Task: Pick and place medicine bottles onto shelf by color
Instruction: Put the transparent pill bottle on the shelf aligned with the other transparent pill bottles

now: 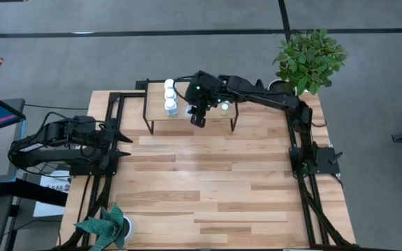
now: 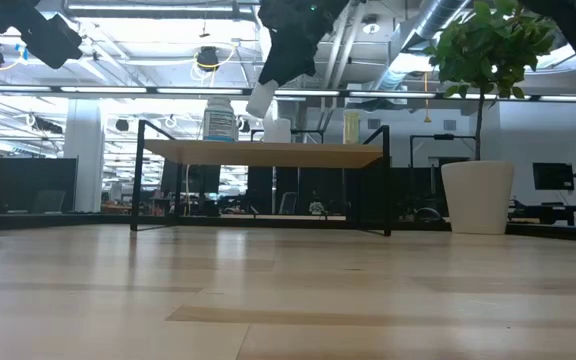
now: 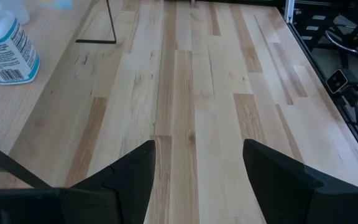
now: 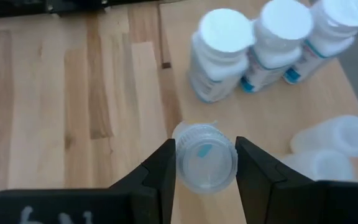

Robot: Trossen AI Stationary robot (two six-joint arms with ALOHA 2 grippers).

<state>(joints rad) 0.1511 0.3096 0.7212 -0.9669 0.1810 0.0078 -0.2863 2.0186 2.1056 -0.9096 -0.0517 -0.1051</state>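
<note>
Gripped between the right gripper's (image 4: 205,163) two dark fingers, nearest the wrist lens, is a small pale translucent plastic bottle (image 4: 204,157), ridged cap toward the camera, pads pressed on opposite sides of the cap. It hangs above the low riser shelf (image 4: 241,127) with light wooden top and thin black legs, not yet touching it.

Ahead of the fingers: three larger white bottles with teal-printed labels (image 4: 263,46), in a close row on the shelf. To one side of the fingers: two more pale translucent bottles (image 4: 328,152), standing very near the held one.

Risks, as judged:
- Grip sits on the cap only; the body can swing or slip on release.
- In the low view the bottle looks tilted; set down so, it may tip and roll off the shelf edge.
- Descent near the pale pair could knock them, or the white row.

Left gripper (image 3: 197,180): jaws apart, empty, over bare tabletop (image 3: 185,93), well clear.
</note>
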